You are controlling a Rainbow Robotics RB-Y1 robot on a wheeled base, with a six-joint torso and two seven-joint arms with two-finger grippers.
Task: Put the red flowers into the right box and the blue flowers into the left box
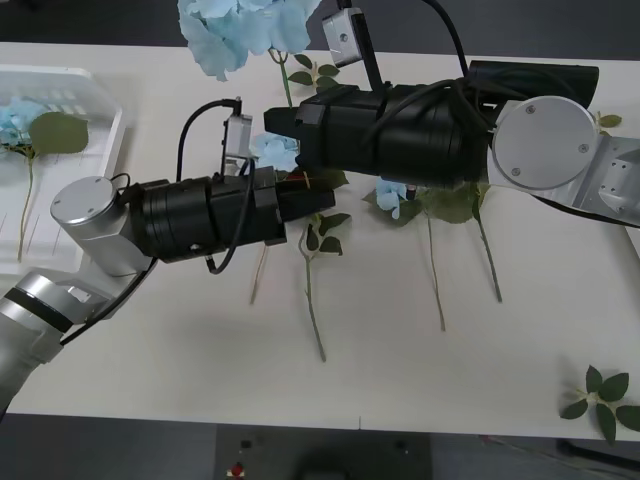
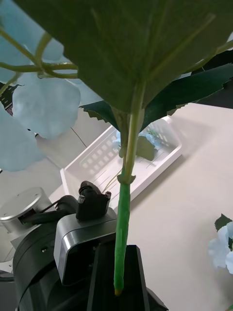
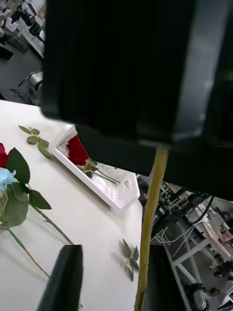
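Two arms cross mid-counter, right above left, so the main risk is a clash or a snagged cable if either swings.

- Right pincer: closed on the thin green stem of a blue flower, held off the counter and well short of the left box. Mid-stem grip w/ a heavy head, so it could pivot or slip.
- Left pincer: fingers apart, tan stem between them, not clamped afaict.

Right arm blocks the left wrist view, so that stem's bloom is hidden. Right box is part-covered, w/ one red rose inside.
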